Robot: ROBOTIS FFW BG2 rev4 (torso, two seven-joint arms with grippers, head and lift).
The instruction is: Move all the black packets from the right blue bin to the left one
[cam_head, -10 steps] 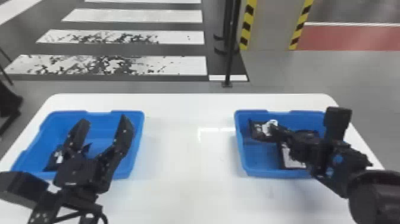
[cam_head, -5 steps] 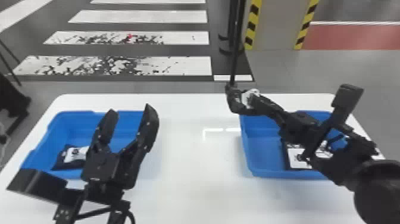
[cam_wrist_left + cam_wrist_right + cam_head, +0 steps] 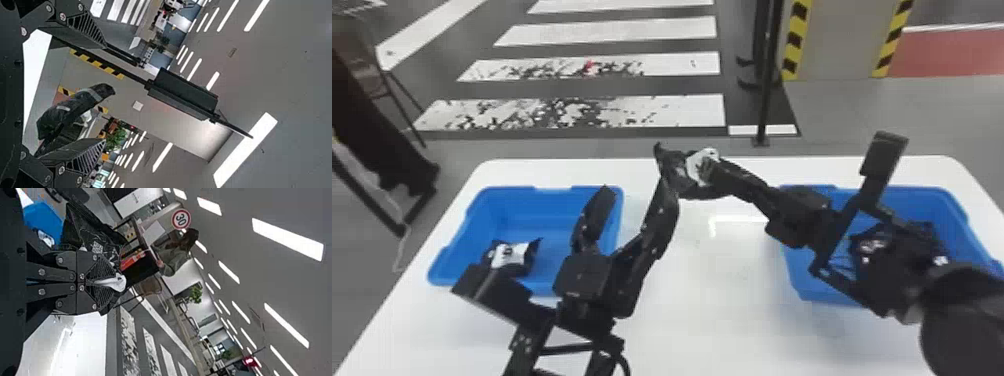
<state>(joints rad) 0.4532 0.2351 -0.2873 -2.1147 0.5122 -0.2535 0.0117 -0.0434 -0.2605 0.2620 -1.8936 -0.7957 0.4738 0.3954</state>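
Note:
My right gripper (image 3: 704, 167) is shut on a black packet (image 3: 677, 172) with a white patch, held above the table between the bins. In the right wrist view the closed right gripper (image 3: 113, 282) pinches that packet (image 3: 88, 233). Beside it my left gripper (image 3: 634, 200) stands open, its farther finger reaching up close to the packet. The left wrist view has the packet (image 3: 66, 111) between the spread fingers of the left gripper (image 3: 105, 92); contact cannot be told. One packet (image 3: 509, 255) lies in the left blue bin (image 3: 557, 194). The right blue bin (image 3: 794, 280) holds black packets (image 3: 874, 245), partly hidden by the right arm.
Both bins stand on a white table (image 3: 722, 310), with bare tabletop between them. A dark pole (image 3: 766, 100) rises beyond the far edge, and a dark chair-like object (image 3: 377, 125) is on the floor at the left.
The right gripper has lifted the packet out of the right bin and carried it left. My left gripper has moved right, from over the left bin toward the packet, staying open.

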